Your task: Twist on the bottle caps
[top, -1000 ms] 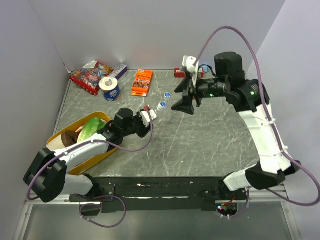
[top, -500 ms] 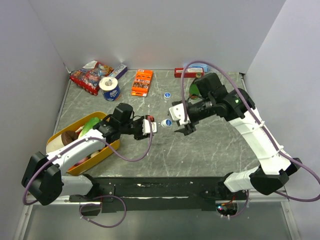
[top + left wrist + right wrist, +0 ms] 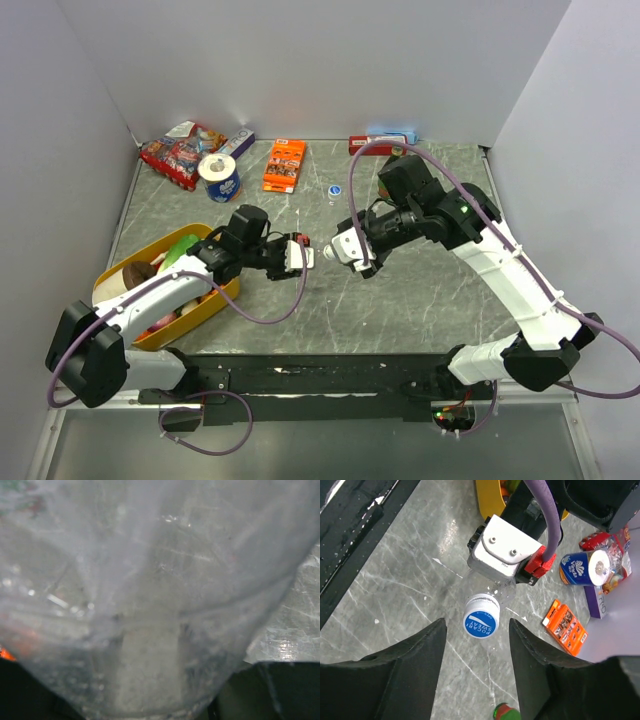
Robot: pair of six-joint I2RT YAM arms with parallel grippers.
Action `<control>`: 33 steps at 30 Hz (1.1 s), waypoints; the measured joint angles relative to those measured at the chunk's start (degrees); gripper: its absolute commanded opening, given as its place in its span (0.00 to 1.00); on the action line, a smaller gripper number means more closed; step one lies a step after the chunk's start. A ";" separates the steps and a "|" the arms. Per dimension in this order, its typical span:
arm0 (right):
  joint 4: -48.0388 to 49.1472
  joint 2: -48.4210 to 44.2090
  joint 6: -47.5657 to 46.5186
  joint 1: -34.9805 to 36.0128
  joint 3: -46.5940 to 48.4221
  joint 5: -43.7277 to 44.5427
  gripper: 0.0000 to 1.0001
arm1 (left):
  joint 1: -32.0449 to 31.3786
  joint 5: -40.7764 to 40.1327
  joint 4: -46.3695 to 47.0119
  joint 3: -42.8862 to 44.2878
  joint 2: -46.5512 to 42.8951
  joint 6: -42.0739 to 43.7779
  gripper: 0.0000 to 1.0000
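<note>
Grey stone-look table [image 3: 420, 290]: both arms reach in over the mid part.
Left gripper [image 3: 303, 255]: squeezed tight on a little clear plastic bottle [image 3: 506, 591]; neck end points twd the right arm.
Left wrist cam: bottle v. close, blurry, fills nearly the whole pic.
Cap 1: round blue screw cap w/ white writing on top [image 3: 481, 616]. It sits on the bottle's neck end. Can't tell how far it's turned on.
Right gripper [image 3: 477, 630]: fingers [image 3: 415, 665] spread apart, one each side of cap 1 w/ a small gap on both sides. Not touching, has hold of nothing.
Cap 2: second small blue cap [image 3: 334, 188] on the table, further back, just right of the orange box and well apart from both grippers. Too small to tell if a bottle is under it.
Yellow oval tray [image 3: 225, 295]: under the left arm, at the table's left side. Green and brown bits inside.
Back left: red crinkly snack bag [image 3: 180, 152], blue & white roll [image 3: 220, 178], flat orange box [image 3: 284, 165].
Back wall, right of mid: small red box [image 3: 362, 146], pale blue box [image 3: 390, 133] just beside it.
</note>
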 measured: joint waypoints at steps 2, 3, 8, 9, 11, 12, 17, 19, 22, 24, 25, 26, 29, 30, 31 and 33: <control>0.15 0.02 -0.11 0.02 -0.02 0.26 0.55 | 0.00 0.00 -0.13 0.20 0.26 0.13 0.01; 0.46 0.02 -0.15 0.02 -0.13 0.44 0.54 | 0.07 0.00 -0.17 0.24 0.35 0.15 0.01; 1.18 0.31 -0.66 0.13 -0.76 1.14 0.52 | 0.22 0.02 -0.17 0.33 0.35 0.15 0.01; 1.25 0.39 -0.72 0.13 -0.76 1.18 0.51 | 0.22 0.02 -0.17 0.33 0.35 0.15 0.01; 1.27 0.52 -0.87 0.17 -0.76 1.33 0.50 | 0.22 0.02 -0.17 0.33 0.35 0.15 0.01; 1.29 0.59 -0.90 0.17 -0.76 1.36 0.50 | 0.22 0.02 -0.20 0.33 0.35 0.15 0.01; 1.62 1.05 -0.87 0.28 -0.76 1.53 0.48 | 0.42 0.02 -0.20 0.33 0.37 0.17 0.01; 1.70 1.22 -0.87 0.33 -0.76 1.55 0.46 | 0.44 0.02 -0.20 0.33 0.37 0.24 0.01; 1.70 1.36 -0.87 0.48 -0.76 1.73 0.43 | 0.48 0.02 -0.17 0.35 0.46 0.39 0.01; 1.68 1.46 -0.87 0.57 -0.76 1.90 0.40 | 0.48 0.00 -0.17 0.35 0.59 0.42 0.01; 1.68 1.57 -0.85 0.63 -0.76 1.97 0.40 | 0.50 -0.02 -0.20 0.35 0.63 0.42 0.01; 1.68 1.70 -0.85 0.66 -0.76 1.99 0.37 | 0.59 -0.07 -0.35 0.35 0.63 0.44 0.01; 1.75 2.01 -0.81 0.66 -0.76 2.16 0.32 | 0.76 -0.37 -0.74 0.33 0.66 0.52 0.01; 1.79 2.12 -0.72 0.66 -0.76 2.27 0.30 | 0.81 -0.55 -0.81 0.33 0.66 0.52 0.01; 1.86 2.21 -0.61 0.66 -0.76 2.36 0.28 | 0.83 -0.74 -0.81 0.33 0.66 0.52 0.01; 2.01 2.32 -0.26 0.66 -0.76 2.54 0.25 | 0.85 -1.14 -0.81 0.33 0.66 0.42 0.01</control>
